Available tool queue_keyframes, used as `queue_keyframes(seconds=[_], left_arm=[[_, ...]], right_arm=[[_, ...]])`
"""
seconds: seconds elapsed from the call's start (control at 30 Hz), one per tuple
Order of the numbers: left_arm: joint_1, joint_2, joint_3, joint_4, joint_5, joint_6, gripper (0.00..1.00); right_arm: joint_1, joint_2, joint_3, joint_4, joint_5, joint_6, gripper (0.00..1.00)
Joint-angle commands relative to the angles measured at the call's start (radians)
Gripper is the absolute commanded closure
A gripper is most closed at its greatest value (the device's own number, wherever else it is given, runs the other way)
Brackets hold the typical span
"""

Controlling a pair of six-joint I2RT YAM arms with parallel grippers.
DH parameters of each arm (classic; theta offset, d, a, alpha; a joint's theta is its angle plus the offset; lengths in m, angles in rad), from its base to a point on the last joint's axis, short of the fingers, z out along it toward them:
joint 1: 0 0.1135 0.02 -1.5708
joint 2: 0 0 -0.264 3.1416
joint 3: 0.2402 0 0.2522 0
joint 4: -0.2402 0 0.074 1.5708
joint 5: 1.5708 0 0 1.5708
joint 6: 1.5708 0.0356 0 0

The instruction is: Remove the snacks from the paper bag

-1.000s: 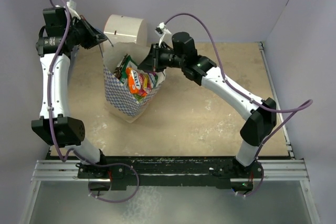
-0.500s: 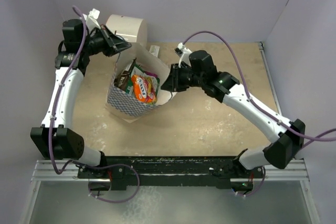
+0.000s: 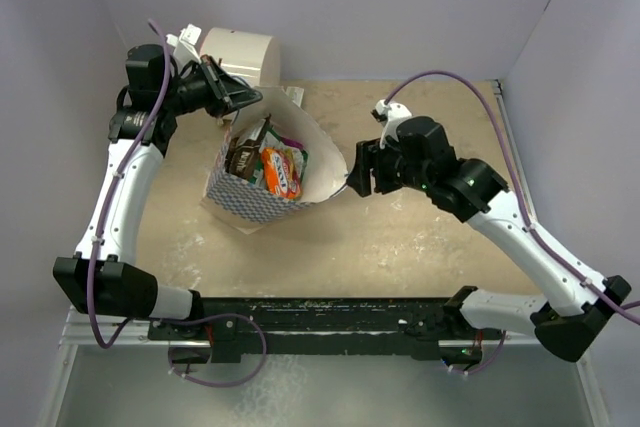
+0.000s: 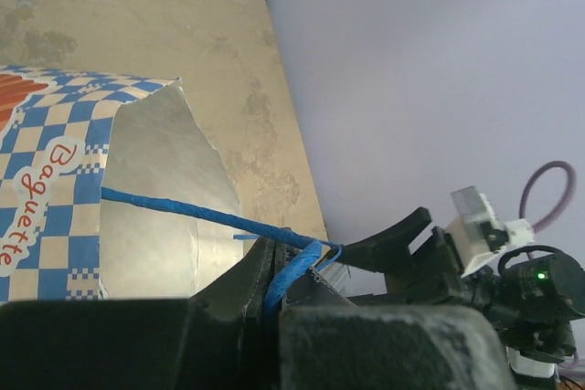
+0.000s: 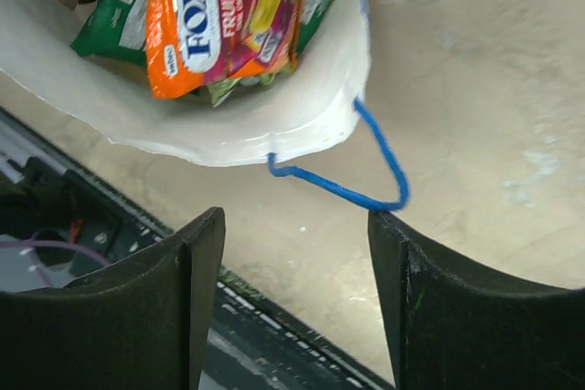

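The blue-and-white checkered paper bag (image 3: 252, 199) stands left of centre with its mouth spread wide and its cream lining (image 5: 228, 134) showing. Inside lie the snacks: an orange packet (image 3: 283, 169) (image 5: 196, 15), a green one (image 5: 119, 15) and a brown one (image 3: 243, 160). My left gripper (image 3: 250, 97) (image 4: 274, 258) is above the bag's far rim, shut on a blue cord handle (image 4: 183, 209). My right gripper (image 3: 357, 175) (image 5: 297, 216) hangs open just right of the bag. The other blue handle (image 5: 384, 157) loops loose, touching one fingertip.
A big cream cylinder (image 3: 240, 55) lies at the back left behind the bag. A small white box (image 3: 293, 97) peeks out beside it. Purple walls close in on three sides. The metal rail (image 3: 320, 322) runs along the near edge.
My right gripper has opened, let go of the bag's right side and drawn back to the right. The bag's mouth has spread wider. My left gripper shifted right with its handle.
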Motion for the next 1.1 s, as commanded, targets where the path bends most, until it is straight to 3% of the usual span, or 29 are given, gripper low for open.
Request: queue_keyframes(seconds=[0.0,0.13,0.27,0.37,0.43,0.5,0.77,0.87,0.97,1.07], left_arm=[[-0.005,-0.035,0.033,0.005,0.05,-0.033,1.0],[-0.006,-0.033,0.044,-0.043,0.058,-0.022,1.0],[-0.006,-0.037,0.025,-0.051,0.07,-0.059,1.0],[-0.006,-0.038,0.026,-0.049,0.078,-0.072,1.0],[-0.005,-0.036,0.039,-0.076,0.067,-0.07,1.0],[-0.006,-0.039,0.043,-0.074,0.067,-0.076,1.0],[-0.006,-0.038,0.082,-0.109,0.094,-0.048,1.0],[-0.006,-0.033,0.092,-0.124,0.105,-0.039,1.0],[-0.006,-0.029,0.092,-0.127,0.113,-0.036,1.0],[-0.006,-0.021,0.092,-0.126,0.123,-0.035,1.0]], right_arm=[[-0.001,-0.025,0.134,-0.05,0.149,-0.209,0.32],[0.001,-0.033,0.17,0.112,0.151,-0.354,0.2],[0.0,-0.031,0.141,0.365,0.056,-0.439,0.18],[0.002,-0.005,0.061,0.564,-0.198,-0.618,0.23],[0.008,0.006,-0.01,0.682,-0.369,-0.828,0.21],[0.016,0.043,-0.029,0.757,-0.432,-0.958,0.16],[0.024,0.296,0.082,0.669,-0.532,-1.422,0.16],[0.026,0.354,0.09,0.751,-0.51,-1.438,0.22],[0.026,0.409,0.122,0.732,-0.548,-1.542,0.33],[0.031,0.453,0.15,0.729,-0.559,-1.578,0.37]])
